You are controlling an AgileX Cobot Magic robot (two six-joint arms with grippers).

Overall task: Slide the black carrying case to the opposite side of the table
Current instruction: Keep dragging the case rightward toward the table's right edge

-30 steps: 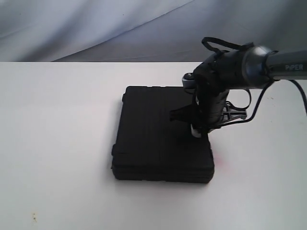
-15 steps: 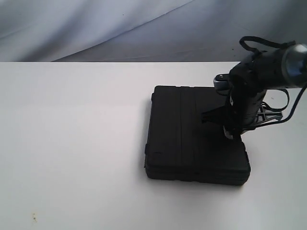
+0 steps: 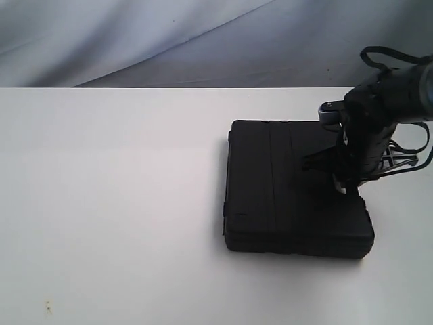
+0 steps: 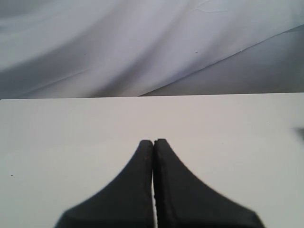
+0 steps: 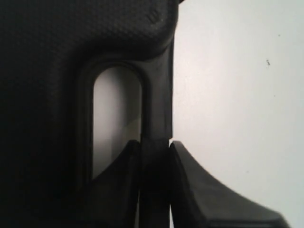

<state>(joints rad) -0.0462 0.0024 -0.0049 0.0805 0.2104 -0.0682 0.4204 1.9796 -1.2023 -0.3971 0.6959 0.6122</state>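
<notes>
On the white table, the right gripper is pinching the hard, probably light case by its handle, while the left gripper is pressing its fingers together.

Left pincer closed; right pincer clamped, aimed downward.

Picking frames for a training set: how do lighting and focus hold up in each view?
Exterior view: soft even light, the case an almost featureless black, faint shadow on the table. Left wrist view: the shut left claw blurring toward its base. Right wrist view: the right claw and case handle underexposed, the table bright.
</notes>
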